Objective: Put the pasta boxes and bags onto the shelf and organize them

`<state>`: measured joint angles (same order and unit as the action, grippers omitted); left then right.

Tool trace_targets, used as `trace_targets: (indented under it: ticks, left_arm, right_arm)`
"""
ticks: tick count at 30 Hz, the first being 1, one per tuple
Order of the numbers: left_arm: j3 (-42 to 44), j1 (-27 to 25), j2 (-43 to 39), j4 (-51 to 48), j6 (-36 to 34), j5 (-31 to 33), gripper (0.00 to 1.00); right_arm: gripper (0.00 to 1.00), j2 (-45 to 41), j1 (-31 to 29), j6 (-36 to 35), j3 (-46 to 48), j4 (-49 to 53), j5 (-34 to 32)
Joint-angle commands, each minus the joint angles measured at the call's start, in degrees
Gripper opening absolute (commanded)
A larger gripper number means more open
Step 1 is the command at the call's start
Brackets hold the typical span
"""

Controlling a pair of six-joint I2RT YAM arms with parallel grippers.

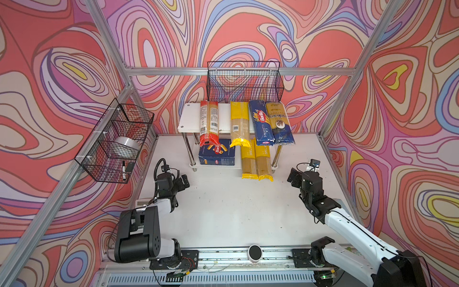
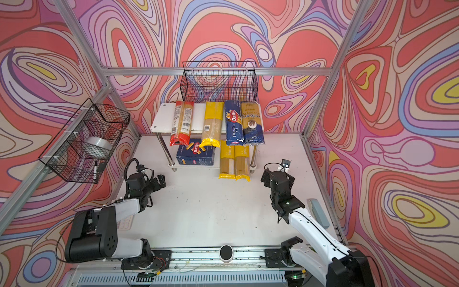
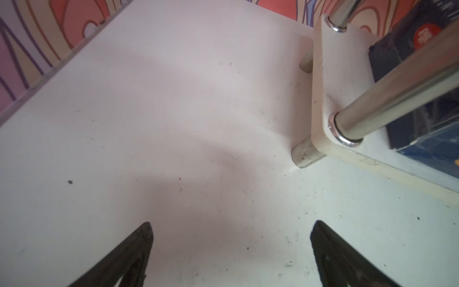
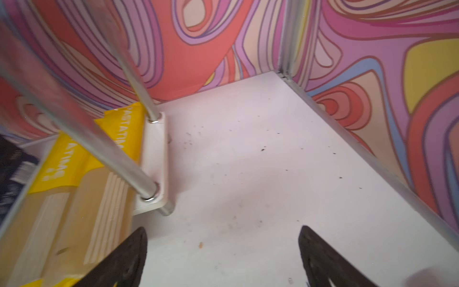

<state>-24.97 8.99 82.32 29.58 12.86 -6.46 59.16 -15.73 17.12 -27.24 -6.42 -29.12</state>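
The shelf (image 1: 188,119) stands at the back of the table. On its top board lie a red bag (image 1: 209,121), a yellow bag (image 1: 239,124), the narrow Barilla spaghetti box (image 1: 260,123) and a gold-and-navy bag (image 1: 279,123). The lower board holds the wide rigatoni box (image 1: 216,154) and two yellow bags (image 1: 255,161) that overhang the front. My left gripper (image 1: 182,182) (image 3: 232,225) hovers open and empty near the shelf's front left leg (image 3: 308,154). Off the shelf's right end, my right gripper (image 1: 301,174) (image 4: 223,228) is open and empty, beside the yellow bags (image 4: 74,198).
A black wire basket (image 1: 244,82) hangs on the back wall above the shelf. Another basket (image 1: 114,141) on the left wall holds a tape roll (image 1: 126,145) and a marker (image 1: 123,170). A white calculator (image 2: 125,222) lies under the left arm. A grey object (image 2: 318,211) lies at the table's right edge.
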Motion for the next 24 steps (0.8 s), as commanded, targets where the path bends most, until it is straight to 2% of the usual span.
trace_targets:
  ticks: [1,4,5,7,9,10,11,12,14,16,18,20,22,24]
  left_arm:
    - [2.35,0.41,0.32,14.11,-3.3,-3.23,1.0]
    - [5.77,0.38,-0.53,19.55,-3.63,-3.94,1.0]
    - [6.15,0.39,-0.25,20.86,-3.92,-5.01,1.0]
    - [6.83,-0.56,-0.23,21.63,-6.17,-6.73,1.0]
    - [7.4,-4.28,3.2,25.48,-9.96,-4.28,1.0]
    - [7.01,-6.08,6.93,30.14,-11.24,-2.23,1.0]
    - [6.04,-6.45,6.48,27.39,-12.05,-3.18,1.0]
    - [3.96,-6.6,3.72,18.44,-12.69,-2.76,1.0]
    - [4.27,-6.8,6.98,24.67,-11.14,1.25,1.0]
    - [2.78,-6.84,4.73,17.41,-10.94,1.67,1.0]
    - [4.25,-6.96,6.08,23.12,-11.11,1.43,1.0]
    - [2.97,-6.93,5.2,18.81,-10.88,2.12,1.0]
    - [3.83,-6.93,6.11,22.18,-11.02,1.72,1.0]
    - [3.13,-6.95,5.28,19.36,-10.97,1.76,1.0]
  right_arm:
    - [0.98,9.62,5.5,-8.4,4.21,-21.47,-0.95]
    - [0.98,23.64,9.44,-10.99,5.07,-37.94,5.21]
    - [0.98,25.78,9.76,-11.0,3.64,-38.06,6.17]
    - [0.98,28.72,10.06,-15.78,0.8,-38.84,12.3]
    - [0.98,32.35,10.19,-16.3,0.43,-42.27,11.01]
    - [0.98,35.51,10.54,-16.23,2.74,-50.9,10.45]
    - [0.98,37.31,10.9,-15.77,4.6,-56.07,10.42]
    - [0.98,39.97,11.2,-15.97,6.0,-61.68,10.16]
    - [0.98,38.82,11.09,-16.02,4.5,-55.74,12.16]
    - [0.98,39.48,11.28,-16.05,2.18,-53.01,12.35]
    - [0.98,39.74,11.27,-16.3,2.38,-53.96,11.93]
    - [0.98,39.19,11.31,-15.95,2.35,-52.71,12.25]
    - [0.98,39.32,11.33,-16.08,2.35,-53.03,12.14]
    - [0.98,39.59,11.33,-16.17,2.37,-53.53,12.01]
